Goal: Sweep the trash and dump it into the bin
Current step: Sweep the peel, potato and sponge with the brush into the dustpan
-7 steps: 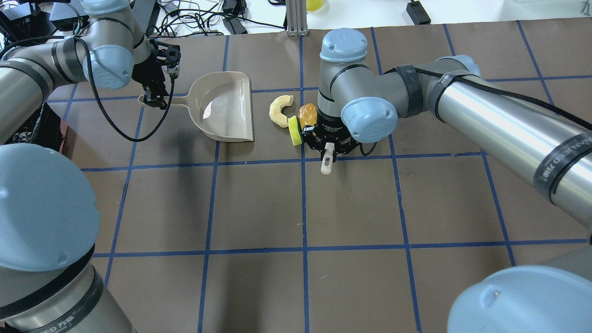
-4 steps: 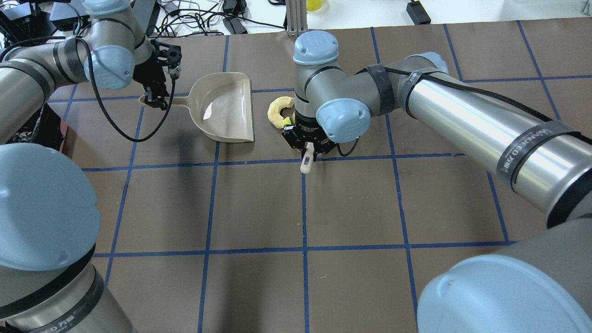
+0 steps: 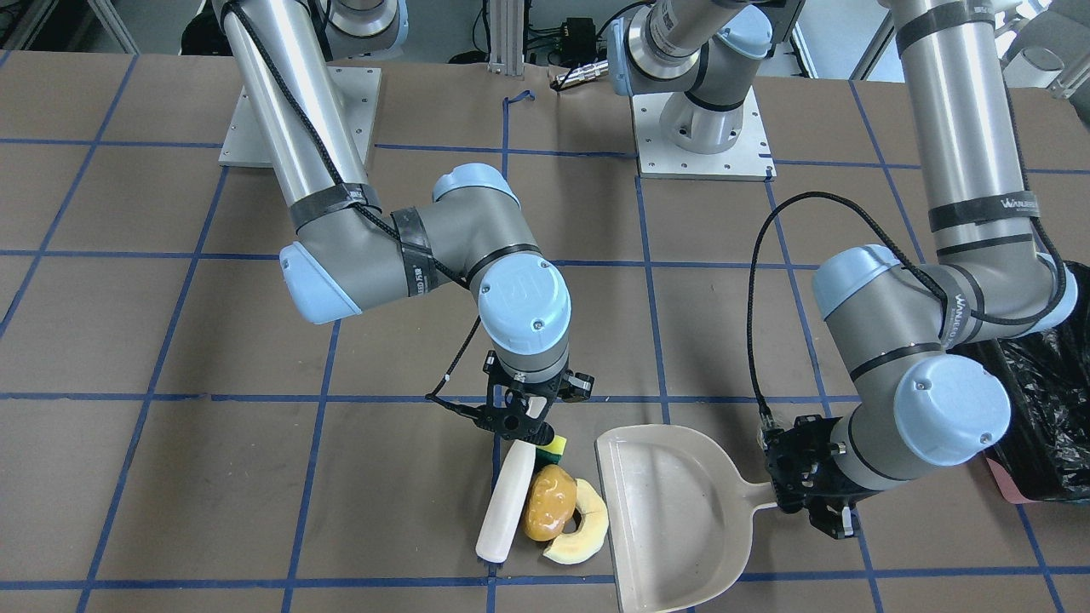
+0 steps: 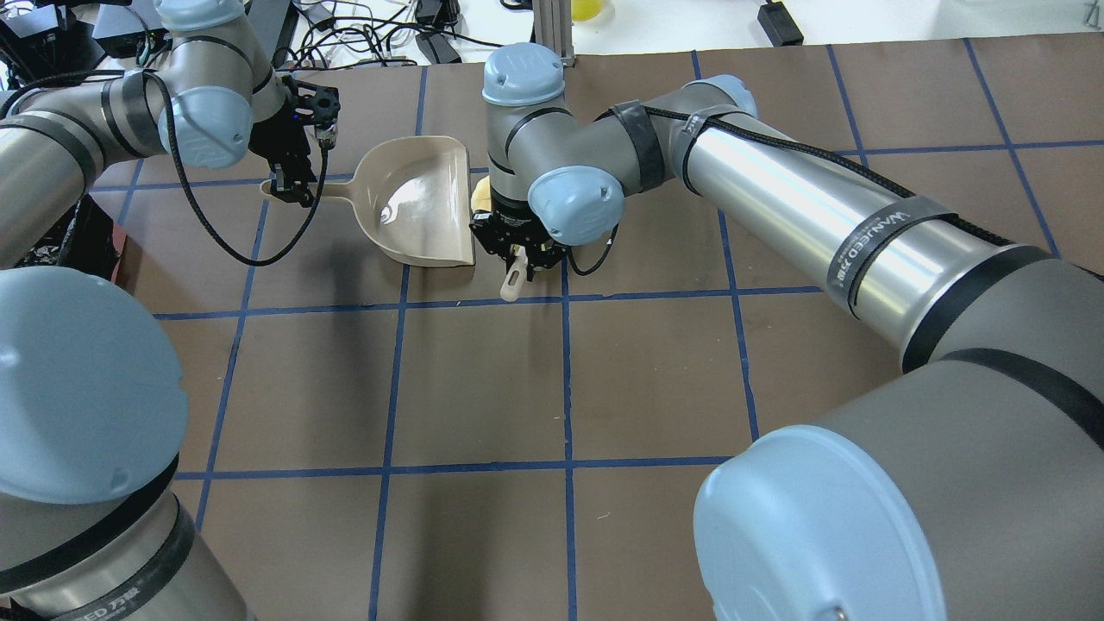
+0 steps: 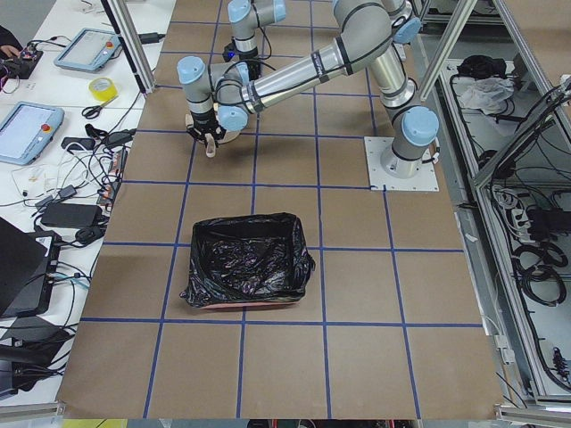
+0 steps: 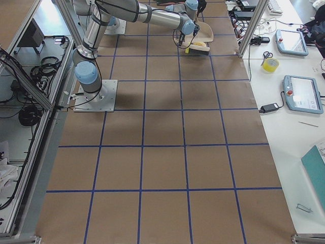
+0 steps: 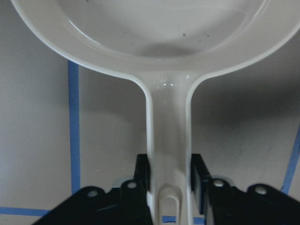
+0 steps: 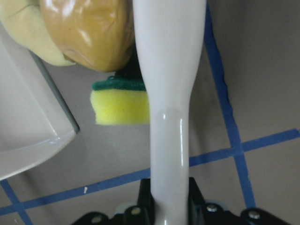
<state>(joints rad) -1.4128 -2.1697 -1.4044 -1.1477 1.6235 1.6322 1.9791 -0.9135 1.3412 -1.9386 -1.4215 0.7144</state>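
Note:
My left gripper [image 3: 782,502] is shut on the handle of the beige dustpan [image 3: 673,528], which lies flat on the table; the grip shows in the left wrist view [image 7: 169,180]. My right gripper [image 3: 518,423] is shut on a white brush [image 3: 505,502], also seen in the right wrist view [image 8: 171,93]. The brush presses the trash against the pan's open lip: the orange-brown potato [image 3: 547,502], the cream crescent slice [image 3: 583,535] and the yellow-green sponge [image 3: 555,445]. The black-lined bin [image 5: 245,267] stands apart, toward the robot's left end.
The bin [image 3: 1035,409] sits out on the table, well in from the edges. Both robot bases [image 3: 702,136] are bolted at the table's far side in the front-facing view. Cables, tablets and tape lie on the white side bench [image 5: 80,89].
My right gripper has swept the brush left across the table, pushing the three trash items up to the dustpan's lip. My left gripper and the dustpan have stayed put.

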